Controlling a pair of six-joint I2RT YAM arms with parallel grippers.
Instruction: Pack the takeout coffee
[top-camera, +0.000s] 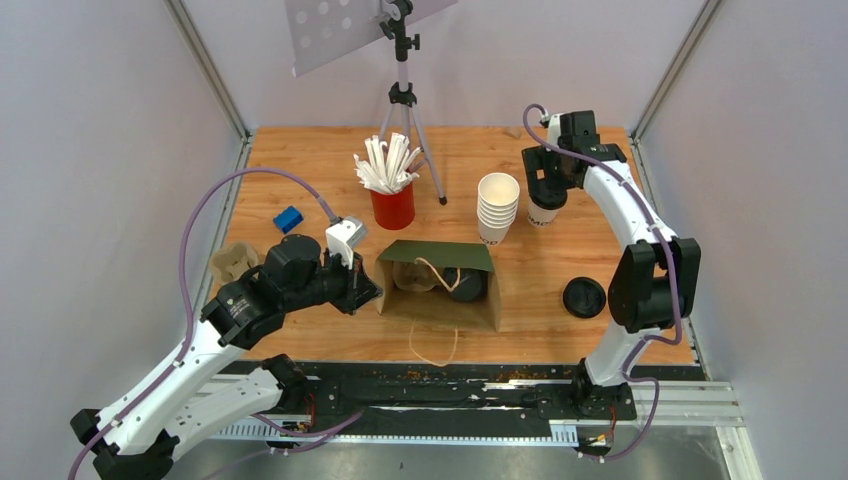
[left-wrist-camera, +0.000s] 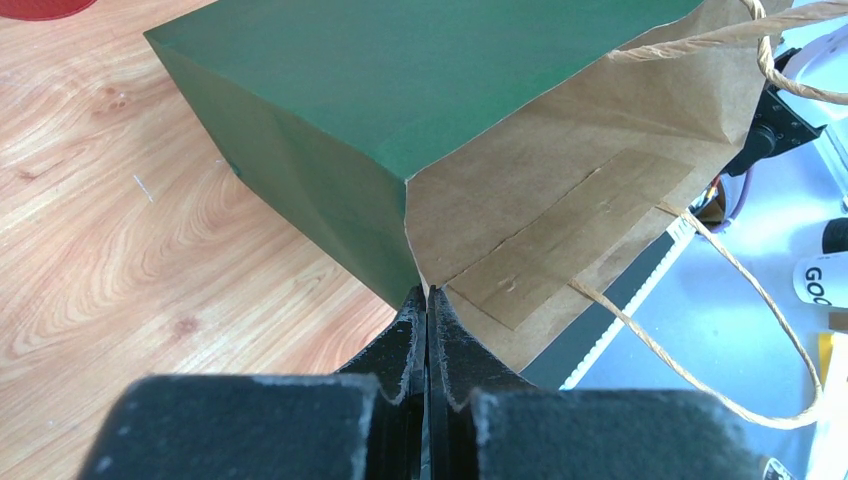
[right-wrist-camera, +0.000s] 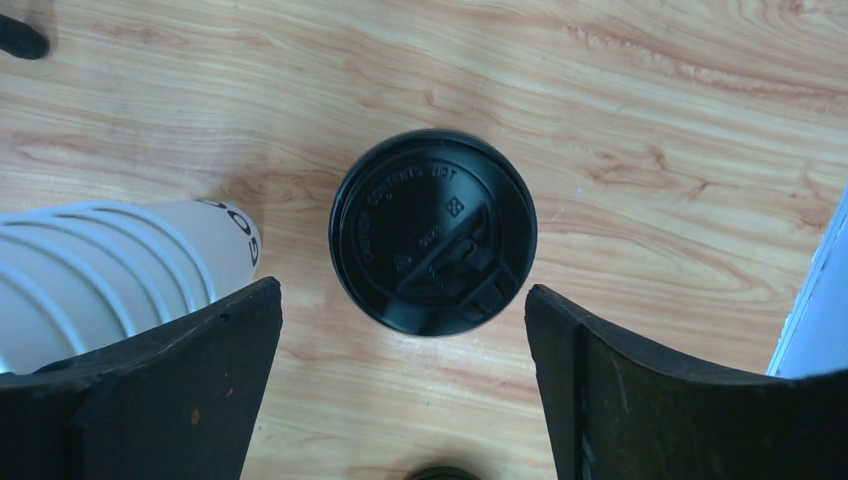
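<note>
Directly below the right gripper (right-wrist-camera: 400, 293), the takeout cup (top-camera: 543, 213) is seen standing upright at the far right of the wooden table (top-camera: 300, 160), capped by its round black lid (right-wrist-camera: 432, 232). In the right wrist view the lid is framed between the two fingers, with bare wood showing on either side, so no contact is made. The fingers are spread wide and nothing is grasped.

A stack of nested white cups (right-wrist-camera: 110, 260) is placed just beside the lidded cup, close against one finger; whether it is touched cannot be told. A second, loose black lid (top-camera: 585, 297) is left flat on the table nearer the arm bases. A red cup of white straws (top-camera: 392, 208) is set further left, and a tripod (top-camera: 403, 95) behind it.

A green paper bag (left-wrist-camera: 330, 110) with a brown inside is laid on its side at the table's middle, its mouth turned up towards the top camera. Its edge is pinched by the left gripper (left-wrist-camera: 428, 310), whose fingers are clamped together on the paper.
</note>
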